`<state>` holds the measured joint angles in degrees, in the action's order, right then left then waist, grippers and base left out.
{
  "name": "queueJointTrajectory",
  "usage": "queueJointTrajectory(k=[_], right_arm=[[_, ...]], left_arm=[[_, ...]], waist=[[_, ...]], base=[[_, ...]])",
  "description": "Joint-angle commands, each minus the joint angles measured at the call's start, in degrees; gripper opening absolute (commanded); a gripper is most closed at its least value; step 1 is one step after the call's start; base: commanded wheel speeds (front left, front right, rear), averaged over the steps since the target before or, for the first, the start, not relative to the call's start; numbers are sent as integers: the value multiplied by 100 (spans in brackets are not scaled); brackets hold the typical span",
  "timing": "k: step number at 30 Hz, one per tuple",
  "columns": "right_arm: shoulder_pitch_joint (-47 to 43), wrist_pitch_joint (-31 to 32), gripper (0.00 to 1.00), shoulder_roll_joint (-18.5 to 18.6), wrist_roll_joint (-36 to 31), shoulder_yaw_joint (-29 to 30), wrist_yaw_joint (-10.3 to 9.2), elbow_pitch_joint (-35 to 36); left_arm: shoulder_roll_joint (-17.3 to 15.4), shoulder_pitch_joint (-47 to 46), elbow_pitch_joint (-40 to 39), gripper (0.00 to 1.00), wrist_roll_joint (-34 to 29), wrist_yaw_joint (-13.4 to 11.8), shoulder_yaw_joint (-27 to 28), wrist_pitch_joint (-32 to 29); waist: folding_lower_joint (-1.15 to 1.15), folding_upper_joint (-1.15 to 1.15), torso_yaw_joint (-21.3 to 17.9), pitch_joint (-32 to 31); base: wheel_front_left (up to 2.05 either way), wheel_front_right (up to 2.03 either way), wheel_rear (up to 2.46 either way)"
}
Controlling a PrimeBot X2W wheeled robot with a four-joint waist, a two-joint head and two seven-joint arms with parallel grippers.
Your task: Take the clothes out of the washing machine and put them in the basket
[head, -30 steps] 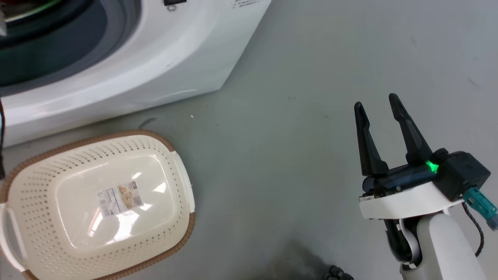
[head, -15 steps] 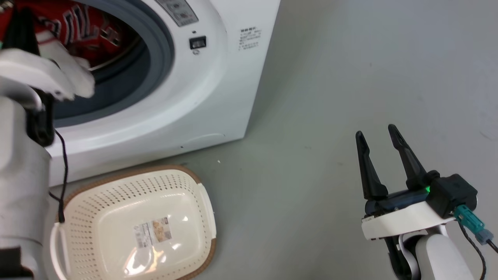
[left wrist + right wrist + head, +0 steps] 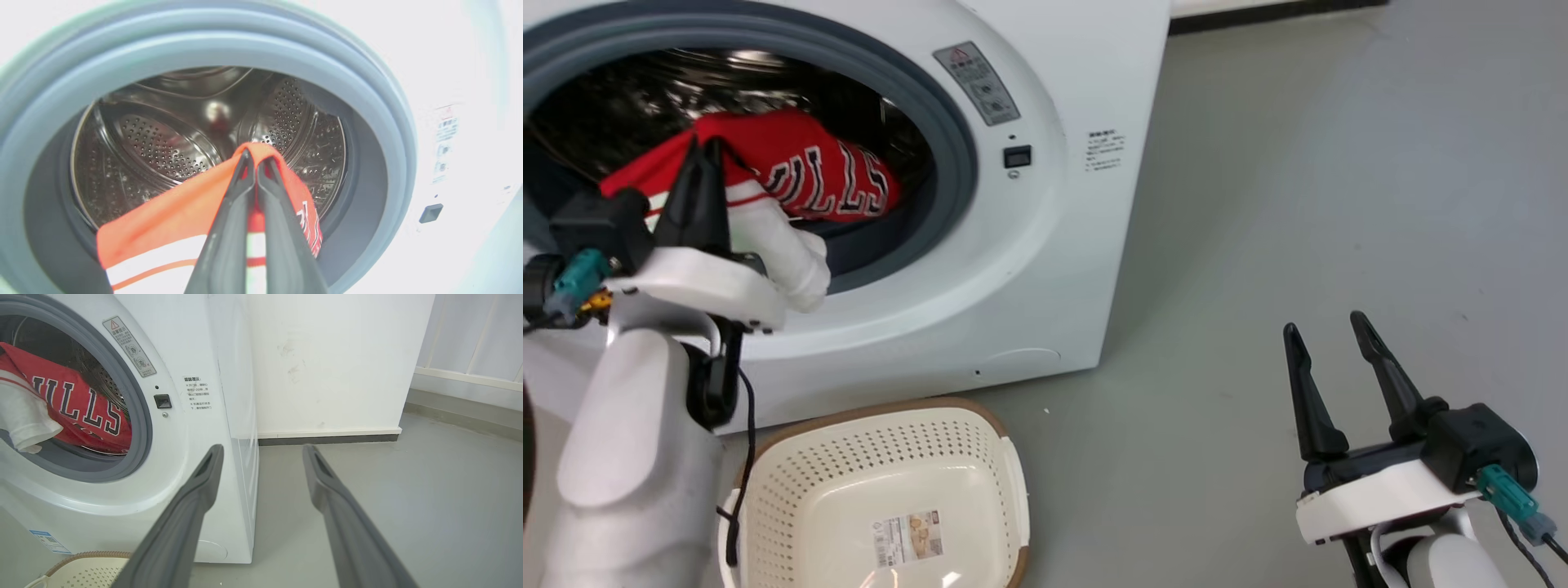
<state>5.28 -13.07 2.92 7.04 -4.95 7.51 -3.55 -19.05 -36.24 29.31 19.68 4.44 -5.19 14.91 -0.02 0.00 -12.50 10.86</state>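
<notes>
- Washing machine: the red jersey lies at the drum mouth, above the grey seal.
- Basket: on the floor just below the porthole.
- Jersey: soft, light and limp, so it will probably drape and drag on the seal. A bunched fold looks the surest hold.
- Left end effector: pinched tight on such a fold.
- Right end effector: fingers spread wide, holding nothing.

Bright, even light, with a soft shadow on the floor beside the washer. The left wrist view is overexposed: the washer front blows out white, its rim bows, and the jersey reads orange. Glare dots the drum and the basket bottom. The right wrist view's fingers blur near the bottom edge.
</notes>
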Motion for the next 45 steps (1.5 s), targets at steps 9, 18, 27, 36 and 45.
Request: queueJointTrajectory(k=[9, 18, 27, 36, 45], right_arm=[[-335, 239, 100, -9, -135, 77, -4, 245], [-474, 397, 100, -8, -197, 148, -4, 441], [-506, 485, 100, -9, -246, 133, -4, 555], [-303, 514, 100, -9, -296, 92, -4, 707], [59, 436, 100, -9, -294, 3, -4, 762]], left_arm=[[162, 886, -1457, 0, -140, -210, -98, 5], [179, 1543, -3119, 0, -224, -514, -240, -510], [282, 2606, -4096, 0, -110, -820, -326, -937], [588, 3517, -3226, 0, 298, -914, -412, -931], [915, 3160, -1016, 0, 774, -599, -280, -367]], waist=[[2, 0, 496, -494], [2, 0, 765, -614], [2, 0, 835, -576], [2, 0, 748, -105], [2, 0, 591, 672]], base=[[0, 0, 0], [0, 0, 0], [0, 0, 0], [0, 0, 0], [0, 0, 0]])
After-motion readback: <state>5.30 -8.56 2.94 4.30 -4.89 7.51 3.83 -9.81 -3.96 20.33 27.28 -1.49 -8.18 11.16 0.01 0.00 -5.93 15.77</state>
